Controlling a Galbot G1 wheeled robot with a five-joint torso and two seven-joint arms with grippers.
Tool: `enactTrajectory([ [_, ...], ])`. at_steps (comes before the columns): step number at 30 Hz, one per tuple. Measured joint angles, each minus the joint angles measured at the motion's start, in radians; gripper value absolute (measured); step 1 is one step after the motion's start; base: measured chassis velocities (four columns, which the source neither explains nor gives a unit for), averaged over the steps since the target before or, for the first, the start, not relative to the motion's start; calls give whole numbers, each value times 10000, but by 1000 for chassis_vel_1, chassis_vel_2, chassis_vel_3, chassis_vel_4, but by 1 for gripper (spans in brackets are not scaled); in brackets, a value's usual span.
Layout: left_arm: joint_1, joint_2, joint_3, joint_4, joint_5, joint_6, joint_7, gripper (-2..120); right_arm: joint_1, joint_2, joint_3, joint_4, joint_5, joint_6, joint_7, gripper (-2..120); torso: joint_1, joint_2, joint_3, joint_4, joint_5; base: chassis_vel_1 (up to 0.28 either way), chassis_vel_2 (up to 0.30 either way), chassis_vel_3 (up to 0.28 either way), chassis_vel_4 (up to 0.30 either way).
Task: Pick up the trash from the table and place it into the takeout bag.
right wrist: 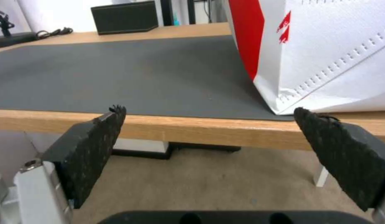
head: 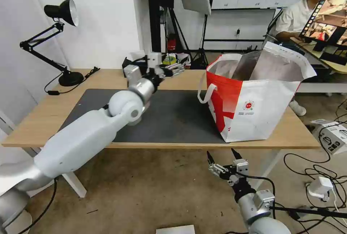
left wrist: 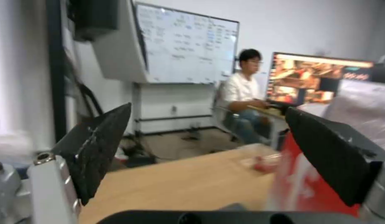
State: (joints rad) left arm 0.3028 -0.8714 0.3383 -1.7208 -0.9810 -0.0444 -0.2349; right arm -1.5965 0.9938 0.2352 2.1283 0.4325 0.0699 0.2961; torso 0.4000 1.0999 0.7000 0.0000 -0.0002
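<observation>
The left gripper [left wrist: 209, 155] gapes wide and empty, upper centre of the head view. The clear plastic tray [left wrist: 263, 158], mid-right beside the takeout bag [head: 253, 107], looks light and flimsy; grip its rim.

The right gripper [head: 221, 156] hangs open, lower centre.

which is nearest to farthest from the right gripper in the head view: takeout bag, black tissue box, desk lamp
1. Takeout bag, on the table's right end, just above the right gripper, which hangs below the front edge.
2. Black tissue box, at the back edge, mid-table.
3. Desk lamp, at the far left back corner.
</observation>
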Motion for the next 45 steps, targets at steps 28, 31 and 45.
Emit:
enactTrajectory([
  [28, 8552, 1016, -6596, -1387, 2593, -1975, 1684, 100, 0, 0, -1, 0, 0, 0, -1, 100, -2, 1, -1, 1, 0, 0, 0, 0, 0],
  [31, 9008, 795, -6928, -1389, 2728, -2125, 1746, 100, 0, 0, -1, 0, 0, 0, -2, 100, -1, 1, -1, 1, 3, 0, 0, 0, 0],
  [45, 11389, -496, -8548, -1670, 3233, -1964, 1349, 100, 0, 0, -1, 0, 0, 0, -1, 100, -2, 1, 0, 0, 1, 0, 0, 0, 0],
])
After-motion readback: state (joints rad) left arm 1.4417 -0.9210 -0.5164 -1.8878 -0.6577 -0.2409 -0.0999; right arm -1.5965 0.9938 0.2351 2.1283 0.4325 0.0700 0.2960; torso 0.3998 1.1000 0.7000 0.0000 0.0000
